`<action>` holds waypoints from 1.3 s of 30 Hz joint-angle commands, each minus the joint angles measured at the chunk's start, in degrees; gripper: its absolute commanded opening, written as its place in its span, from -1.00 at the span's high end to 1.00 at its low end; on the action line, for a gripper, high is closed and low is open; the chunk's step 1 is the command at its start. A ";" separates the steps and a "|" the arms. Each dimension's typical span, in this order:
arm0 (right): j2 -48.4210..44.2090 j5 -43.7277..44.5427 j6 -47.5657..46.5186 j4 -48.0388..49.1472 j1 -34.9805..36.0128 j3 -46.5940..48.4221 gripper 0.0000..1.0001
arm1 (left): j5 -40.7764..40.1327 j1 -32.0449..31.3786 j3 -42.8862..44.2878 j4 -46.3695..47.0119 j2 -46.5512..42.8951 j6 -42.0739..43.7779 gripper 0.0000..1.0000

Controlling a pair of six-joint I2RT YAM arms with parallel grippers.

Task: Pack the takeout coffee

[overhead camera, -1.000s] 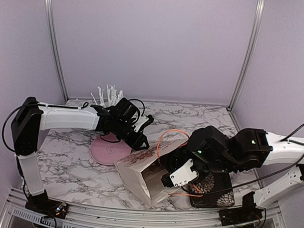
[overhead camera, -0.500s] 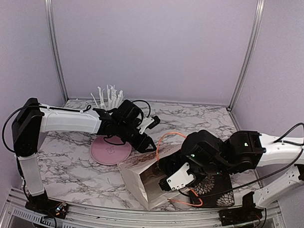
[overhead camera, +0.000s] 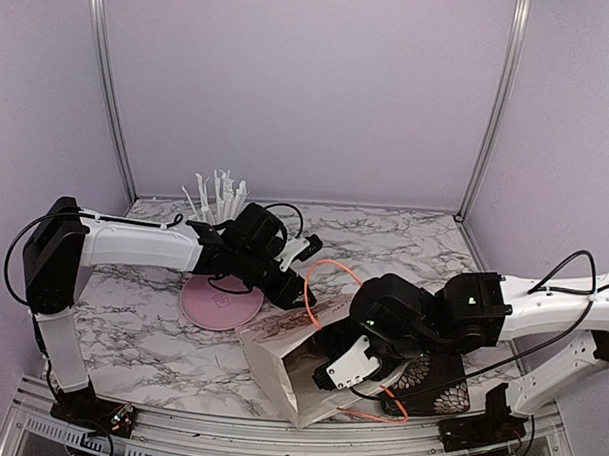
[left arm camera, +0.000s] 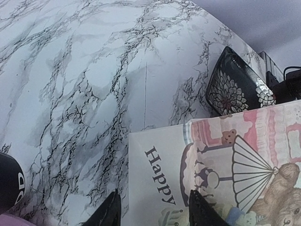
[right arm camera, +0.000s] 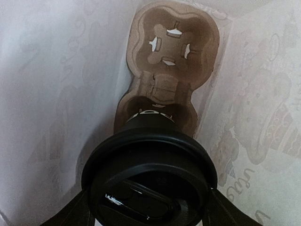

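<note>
**Putting the first cup into the bag**

The right pincer [right arm camera: 148,214] is closed around a black coffee cup [right arm camera: 148,174] with its lid on. The cup is inside the paper bag [right arm camera: 42,94], which stands tilted on the desk [overhead camera: 151,333]. Just past the cup, at the bottom of the bag, sits the brown cup carrier [right arm camera: 175,47]. Its far hole is empty. The cup hangs by the near hole and is not down in it yet.

The left pincer [left arm camera: 154,203] is at the bag's top edge. Its fingers are half apart with the bag's edge between them. I cannot tell if they squeeze it.

So I think no cup is packed yet. This one must go into its hole, and then the other cup has to follow.

Only the right wrist view looks inside the bag and shows the carrier. The top view shows the bag's orange handle [overhead camera: 318,279], a pink plate [overhead camera: 212,307] and a cup of white sticks [overhead camera: 218,190]. The left wrist view shows the word "Happy" on the bag and a black flowered tray [left arm camera: 235,87]. It also shows a black round thing [left arm camera: 7,181] with white print. That may be the other cup, but too little shows.
</note>
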 commanded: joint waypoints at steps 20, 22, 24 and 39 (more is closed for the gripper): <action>4.36 -0.22 -2.36 8.95 -3.75 -1.82 -0.46 | 3.77 -0.51 -2.73 3.34 -2.27 -0.40 0.00; 4.71 -0.38 -2.20 8.94 -4.00 -1.84 -0.46 | 3.94 -0.47 -2.93 3.39 -2.32 -0.28 0.00; 5.14 -0.58 -1.70 8.69 -4.38 -1.47 -0.47 | 3.98 -0.45 -3.09 3.52 -2.40 -0.30 0.00; 16.03 -14.59 7.44 -11.14 -8.22 17.25 -0.50 | 5.36 -0.26 -3.06 3.86 -2.93 -2.25 0.00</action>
